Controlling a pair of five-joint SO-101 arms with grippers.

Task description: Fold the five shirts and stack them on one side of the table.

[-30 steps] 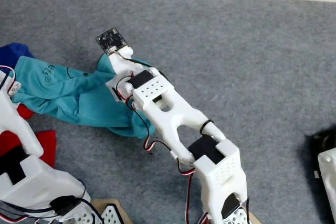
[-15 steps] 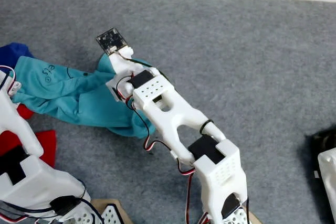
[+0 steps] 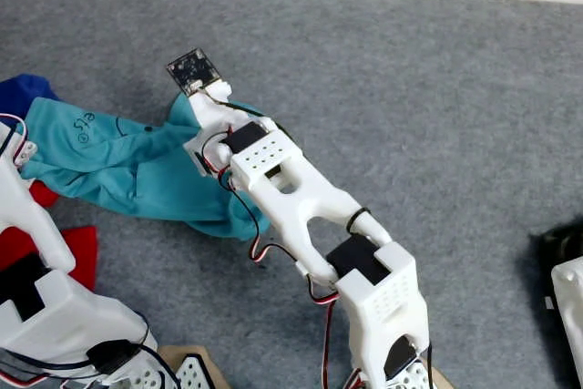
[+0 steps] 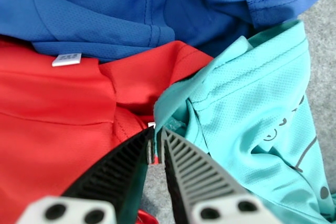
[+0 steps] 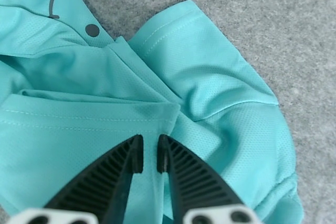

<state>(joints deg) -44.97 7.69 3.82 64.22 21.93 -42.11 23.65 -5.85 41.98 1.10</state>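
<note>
Shirts lie bunched at the left edge of the grey table (image 3: 428,79). A blue shirt (image 3: 16,90) is farthest from the arms. A red shirt (image 3: 80,245) lies nearer them, partly under the left arm. In the left wrist view the blue shirt (image 4: 131,9) overlaps the red shirt (image 4: 58,108), and a white label shows at their seam. The left gripper (image 4: 156,132) sits where the red cloth meets the teal shirt (image 4: 252,114). Its fingers are drawn almost together and seem to pinch the teal hem, though the tips hide the contact. The teal shirt (image 3: 118,163) spreads rumpled from there toward the middle of the table. The right gripper (image 5: 148,144) is down on its far end. Its fingers leave only a slim gap, with their tips on the cloth (image 5: 210,77) just beside a fold. At the right edge lies a dark object (image 3: 557,241), well apart from the shirts.
</note>
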